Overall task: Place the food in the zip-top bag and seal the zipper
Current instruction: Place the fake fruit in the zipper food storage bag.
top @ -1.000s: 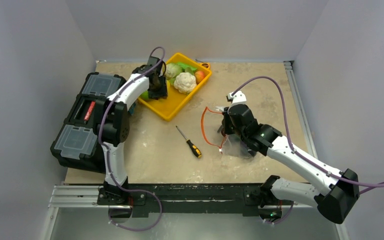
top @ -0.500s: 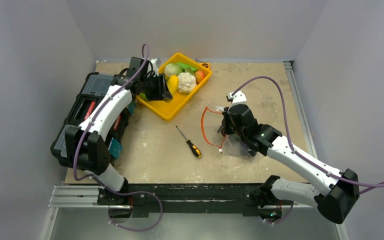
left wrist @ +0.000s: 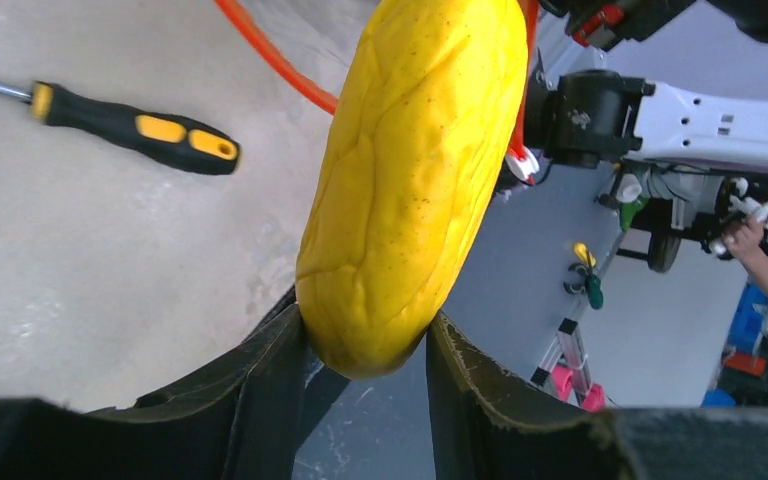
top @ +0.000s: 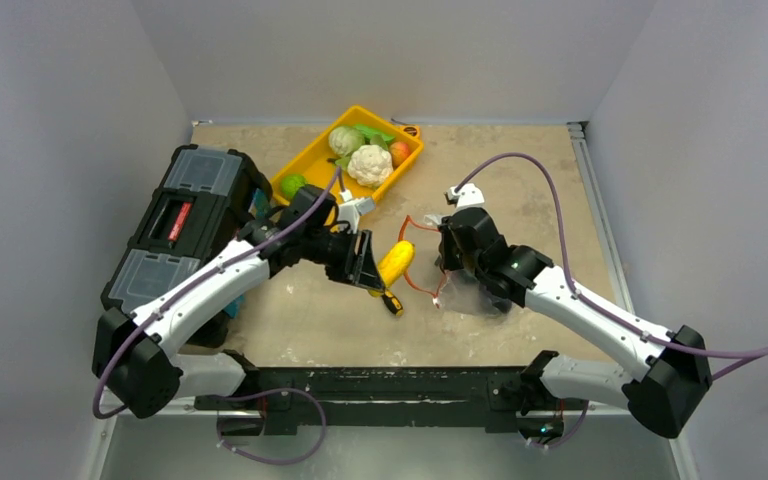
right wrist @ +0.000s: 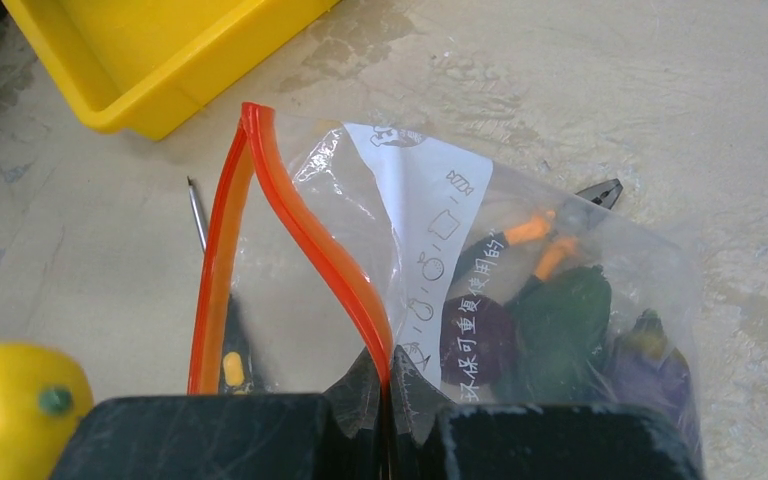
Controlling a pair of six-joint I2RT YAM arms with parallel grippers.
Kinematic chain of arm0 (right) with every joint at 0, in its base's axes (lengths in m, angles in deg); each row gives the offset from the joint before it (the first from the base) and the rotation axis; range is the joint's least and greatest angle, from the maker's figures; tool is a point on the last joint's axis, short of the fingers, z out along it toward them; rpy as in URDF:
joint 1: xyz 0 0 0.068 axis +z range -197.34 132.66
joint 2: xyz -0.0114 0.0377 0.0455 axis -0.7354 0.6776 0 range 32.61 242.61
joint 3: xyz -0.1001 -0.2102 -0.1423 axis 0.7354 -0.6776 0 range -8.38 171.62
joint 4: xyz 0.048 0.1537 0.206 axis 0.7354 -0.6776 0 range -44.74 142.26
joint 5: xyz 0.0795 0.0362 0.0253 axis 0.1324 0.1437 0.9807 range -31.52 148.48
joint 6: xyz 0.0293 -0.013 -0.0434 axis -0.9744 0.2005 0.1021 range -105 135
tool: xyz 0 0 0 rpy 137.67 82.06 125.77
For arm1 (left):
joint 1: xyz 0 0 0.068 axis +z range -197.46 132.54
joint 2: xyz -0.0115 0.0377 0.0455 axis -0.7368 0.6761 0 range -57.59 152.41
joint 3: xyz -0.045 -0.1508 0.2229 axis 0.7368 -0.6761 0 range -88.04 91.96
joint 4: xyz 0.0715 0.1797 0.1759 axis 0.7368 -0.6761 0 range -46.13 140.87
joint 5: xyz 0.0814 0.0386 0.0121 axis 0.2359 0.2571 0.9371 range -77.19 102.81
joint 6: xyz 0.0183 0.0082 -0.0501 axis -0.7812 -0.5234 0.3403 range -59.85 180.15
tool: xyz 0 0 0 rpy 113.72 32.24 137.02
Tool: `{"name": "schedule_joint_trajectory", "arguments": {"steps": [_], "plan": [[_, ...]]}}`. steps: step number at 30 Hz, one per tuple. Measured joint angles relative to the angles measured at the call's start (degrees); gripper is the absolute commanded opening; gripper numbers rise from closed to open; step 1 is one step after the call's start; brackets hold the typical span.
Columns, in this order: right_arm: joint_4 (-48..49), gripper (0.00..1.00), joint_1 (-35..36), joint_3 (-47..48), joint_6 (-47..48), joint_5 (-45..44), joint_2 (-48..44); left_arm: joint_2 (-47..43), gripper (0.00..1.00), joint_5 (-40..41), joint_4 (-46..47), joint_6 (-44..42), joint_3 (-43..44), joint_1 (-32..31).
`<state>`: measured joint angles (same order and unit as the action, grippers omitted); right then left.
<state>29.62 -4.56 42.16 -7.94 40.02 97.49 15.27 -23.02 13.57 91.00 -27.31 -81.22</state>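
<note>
My left gripper (top: 375, 270) is shut on the yellow corn (top: 397, 261), holding it by one end (left wrist: 415, 180) above the table just left of the bag's mouth. The clear zip-top bag (top: 472, 294) lies right of centre. Its red-orange zipper (right wrist: 300, 230) stands open in a loop. My right gripper (right wrist: 388, 375) is shut on one lip of the zipper. Inside the bag lie a purple eggplant (right wrist: 480, 335) and a dark green avocado (right wrist: 560, 320). The cabbage (top: 345, 139), cauliflower (top: 369, 165), orange-red fruit (top: 399, 152) and lime (top: 293, 185) sit in the yellow tray (top: 312, 160).
A black-and-yellow screwdriver (left wrist: 135, 128) lies on the table under the corn, by the bag's mouth. Orange-handled pliers (right wrist: 560, 235) show through the bag, their tip poking out beyond it. A black toolbox (top: 175, 230) fills the left side.
My left arm has lifted the corn out of the tray and swung it down and right to the bag's mouth. The right gripper has kept its hold on the zipper, barely moving.
</note>
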Motion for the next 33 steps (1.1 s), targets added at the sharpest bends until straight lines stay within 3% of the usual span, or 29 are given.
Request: {"name": "schedule_joint_trajectory", "arguments": {"steps": [9, 22, 33], "plan": [[0.02, 0.0, 0.02, -0.11, 0.07, 0.92, -1.29, 9.29, 0.08, -1.99, 5.7, 5.6, -0.26, -7.13], [3.65, 0.0, -0.2, -3.34, 2.32, 5.35, -8.81, 15.21, 0.16, -3.13, 8.41, 10.19, 5.18, -7.58], [5.53, 0.0, -0.02, -4.17, 4.46, 9.22, -9.77, 23.21, 0.32, -4.57, 8.28, 11.91, 13.03, -7.58]]}}
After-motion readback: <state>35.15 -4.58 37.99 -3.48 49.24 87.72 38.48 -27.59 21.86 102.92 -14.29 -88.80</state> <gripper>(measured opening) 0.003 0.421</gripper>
